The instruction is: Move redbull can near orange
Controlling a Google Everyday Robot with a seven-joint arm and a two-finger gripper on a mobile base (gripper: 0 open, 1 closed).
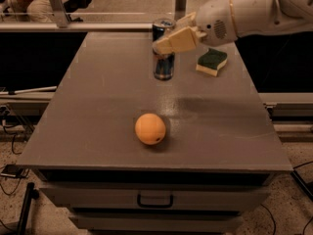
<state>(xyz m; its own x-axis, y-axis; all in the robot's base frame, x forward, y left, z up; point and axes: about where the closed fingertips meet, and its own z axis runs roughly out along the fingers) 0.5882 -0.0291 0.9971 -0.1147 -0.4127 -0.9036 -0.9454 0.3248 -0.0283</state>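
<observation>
The redbull can (163, 66), blue and silver, is held upright in the air over the back middle of the grey table (93, 111). My gripper (167, 36) reaches in from the upper right and is shut on the can's upper half, one tan finger (178, 39) across its front and the other behind it. The can's base does not touch the table. The orange (150, 128) lies nearer the front edge, well apart from the can and a little to its left.
A green-and-yellow sponge (212, 62) lies to the right of the can, under my arm (244, 11). A metal rail (73, 27) runs along the table's back edge. A drawer with a handle (155, 199) sits below the tabletop.
</observation>
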